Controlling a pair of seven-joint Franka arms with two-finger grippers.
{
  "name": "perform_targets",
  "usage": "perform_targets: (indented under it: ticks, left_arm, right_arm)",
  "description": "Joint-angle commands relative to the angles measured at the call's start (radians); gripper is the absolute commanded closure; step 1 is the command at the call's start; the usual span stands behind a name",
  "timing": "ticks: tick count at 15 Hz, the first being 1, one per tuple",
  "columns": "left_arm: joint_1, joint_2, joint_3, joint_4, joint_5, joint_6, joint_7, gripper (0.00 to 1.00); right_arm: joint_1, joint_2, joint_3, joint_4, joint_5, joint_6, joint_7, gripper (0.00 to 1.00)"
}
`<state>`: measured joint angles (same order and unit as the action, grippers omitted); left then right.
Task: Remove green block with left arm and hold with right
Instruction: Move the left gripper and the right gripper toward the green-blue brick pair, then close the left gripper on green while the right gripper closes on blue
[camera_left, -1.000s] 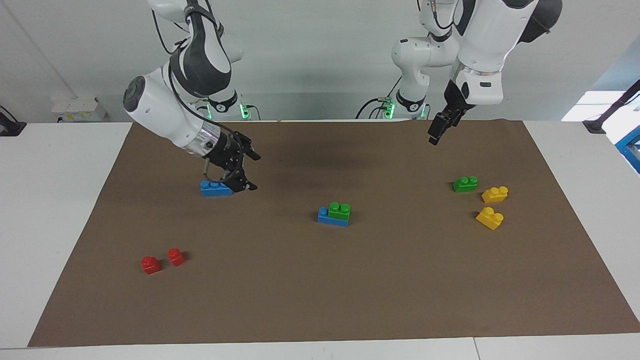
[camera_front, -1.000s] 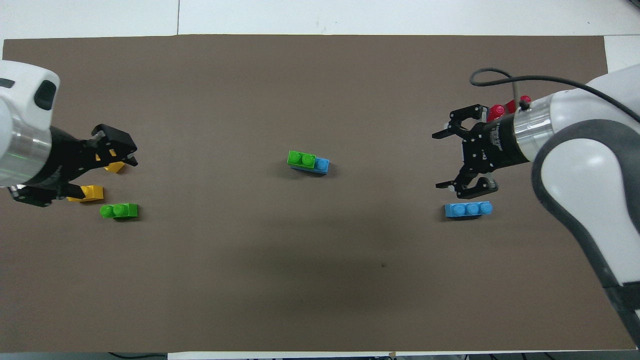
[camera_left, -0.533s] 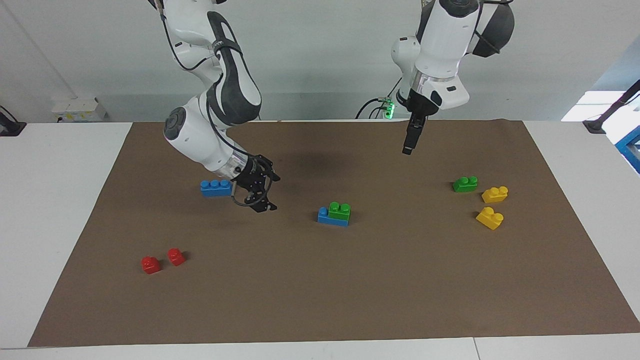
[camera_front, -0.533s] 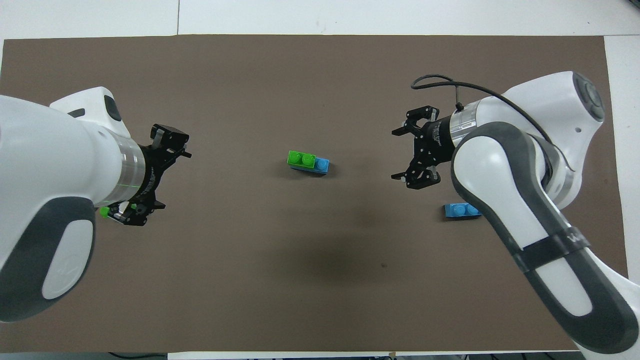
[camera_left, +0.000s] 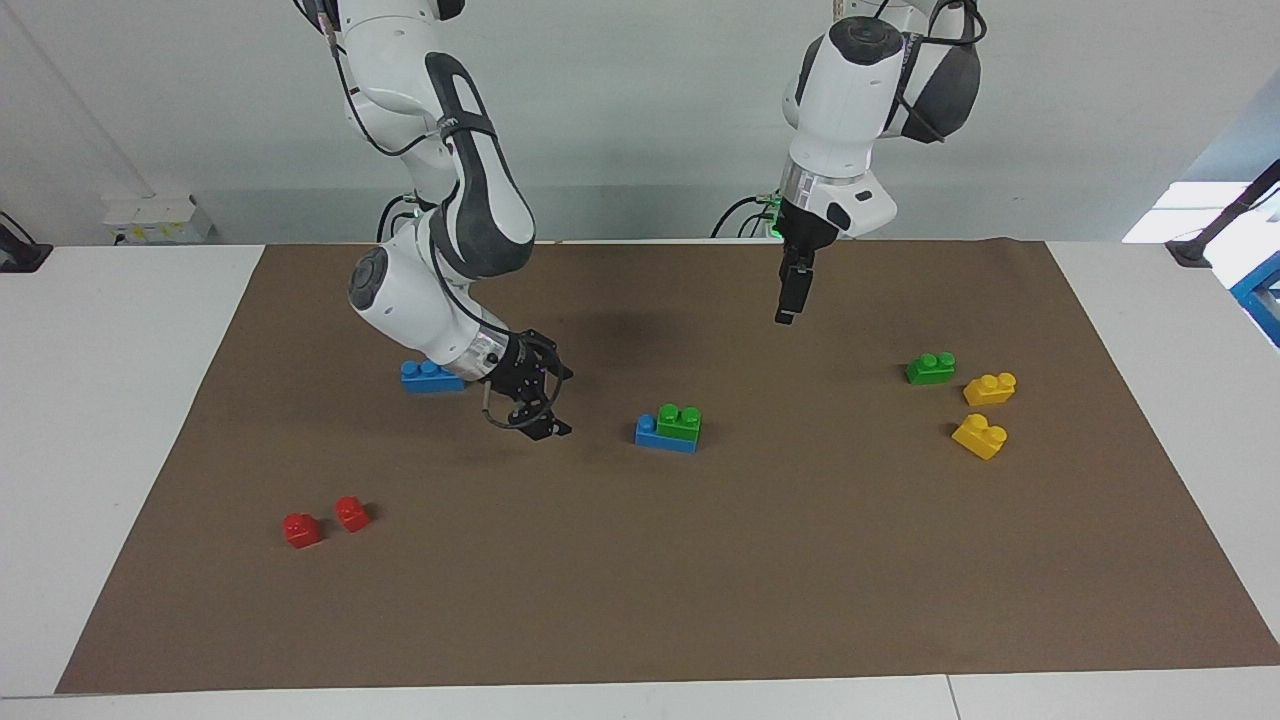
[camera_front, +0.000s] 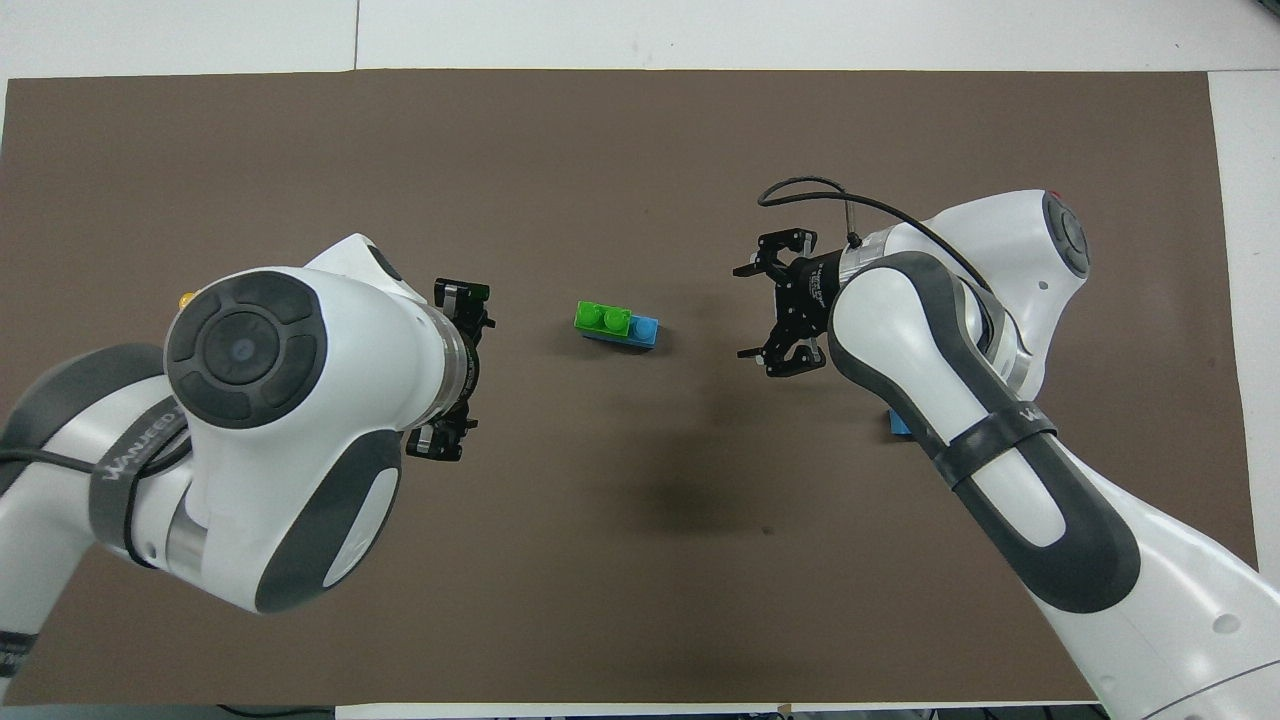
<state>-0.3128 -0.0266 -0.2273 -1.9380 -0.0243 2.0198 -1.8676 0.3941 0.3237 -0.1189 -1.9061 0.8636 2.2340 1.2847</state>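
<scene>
Green block (camera_left: 680, 421): stacked on blue brick (camera_left: 664, 438), mid-mat.
Right gripper (camera_left: 549, 400): spread wide, empty, low beside the stack.
Left gripper (camera_left: 788, 307): raised over mat; finger gap unreadable.

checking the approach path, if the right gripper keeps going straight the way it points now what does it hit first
Most likely the blue brick carrying the green block. The right gripper, open and low over the mat, points at that stack, with only bare mat between them. Its height against the stack is hard to judge, so it might meet either brick.
</scene>
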Motion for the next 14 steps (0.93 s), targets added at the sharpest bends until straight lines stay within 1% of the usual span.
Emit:
perform_targets:
  ticks: [1,4,5,7,8,11,12,14]
  left_arm:
    - [-0.038,0.065,0.016,0.034,-0.009,0.052,-0.079,0.0]
    - [-0.057,0.126,0.017,0.059,-0.002,0.108,-0.142,0.0]
    - [-0.058,0.137,0.017,0.074,-0.003,0.106,-0.148,0.0]
    - [-0.069,0.215,0.017,0.155,-0.002,0.079,-0.159,0.0]
    - [-0.074,0.235,0.017,0.175,0.0,0.08,-0.172,0.0]
    - [-0.087,0.263,0.019,0.197,0.012,0.077,-0.183,0.0]
    - [-0.095,0.283,0.02,0.198,0.015,0.077,-0.197,0.0]
    - [-0.106,0.336,0.02,0.256,0.038,0.068,-0.22,0.0]
  right_arm:
    - [0.035,0.037,-0.004,0.036,0.08,0.064,-0.028,0.04]
    - [0.075,0.074,-0.005,0.053,0.112,0.133,-0.019,0.04]
    - [0.09,0.084,-0.005,0.053,0.114,0.165,-0.009,0.04]
    - [0.123,0.101,-0.005,0.055,0.112,0.213,0.022,0.04]
    - [0.127,0.107,-0.005,0.053,0.112,0.226,0.022,0.04]
    - [0.137,0.133,-0.004,0.055,0.112,0.265,0.021,0.04]
    - [0.153,0.144,-0.004,0.058,0.112,0.28,0.022,0.04]
    - [0.187,0.161,-0.004,0.056,0.117,0.324,0.024,0.04]
